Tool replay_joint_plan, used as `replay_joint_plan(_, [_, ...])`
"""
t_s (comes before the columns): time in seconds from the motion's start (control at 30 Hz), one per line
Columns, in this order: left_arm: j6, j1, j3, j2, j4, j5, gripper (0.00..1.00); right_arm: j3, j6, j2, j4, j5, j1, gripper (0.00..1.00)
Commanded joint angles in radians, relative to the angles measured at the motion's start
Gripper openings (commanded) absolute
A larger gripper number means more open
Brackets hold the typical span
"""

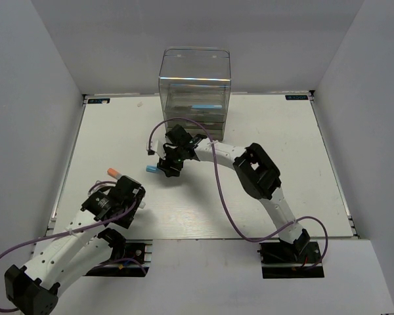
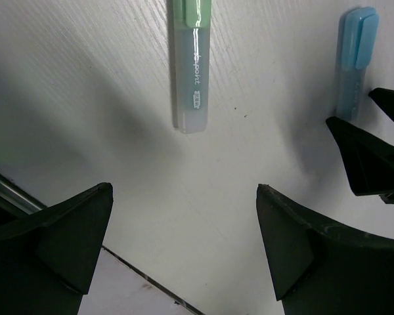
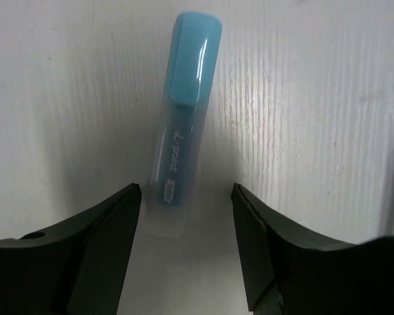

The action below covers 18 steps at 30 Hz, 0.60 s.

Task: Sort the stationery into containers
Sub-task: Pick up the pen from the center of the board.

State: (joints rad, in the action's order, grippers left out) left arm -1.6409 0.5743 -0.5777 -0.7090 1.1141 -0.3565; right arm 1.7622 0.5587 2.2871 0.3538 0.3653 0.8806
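There are two arms and two grippers. There is one clear box [image 1: 194,82] of drawers, standing at the far side of the white table [image 1: 282,164], in the middle. Something light blue [image 1: 207,107] shows inside the box.

Three loose markers can be counted on the table: one blue, one green and one with an orange tip.

The blue marker [image 3: 184,118] lies flat near the middle of the table, on the near side of the box. The right gripper [image 3: 185,190] is low over it. Its two fingers are apart, one on each side of the marker's clear end. There is a gap on the right side, so it is not squeezing the marker.

The green marker [image 2: 191,72] lies flat too, to the left of the blue one and apart from it. It shows best in the left wrist view, out in front of the left gripper [image 2: 184,190]. That gripper's two fingers are spread very wide and hold nothing. Only bare table is between them.

The marker with the orange tip [image 1: 111,172] lies on the left side of the table, just beyond the left gripper.
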Motion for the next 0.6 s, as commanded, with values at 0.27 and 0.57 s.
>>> replay_joint_plan(0.27, [-0.028,-0.013,0.058,-0.058,-0.071,-0.004,1.0,-0.013,0.046,0.035,0.024,0.041,0.003,0.3])
replay_joint_plan(0.57, [-0.028,-0.013,0.09,-0.128,-0.161,-0.041,1.0,-0.133,0.056,-0.171,0.024,0.0,-0.054,0.0])
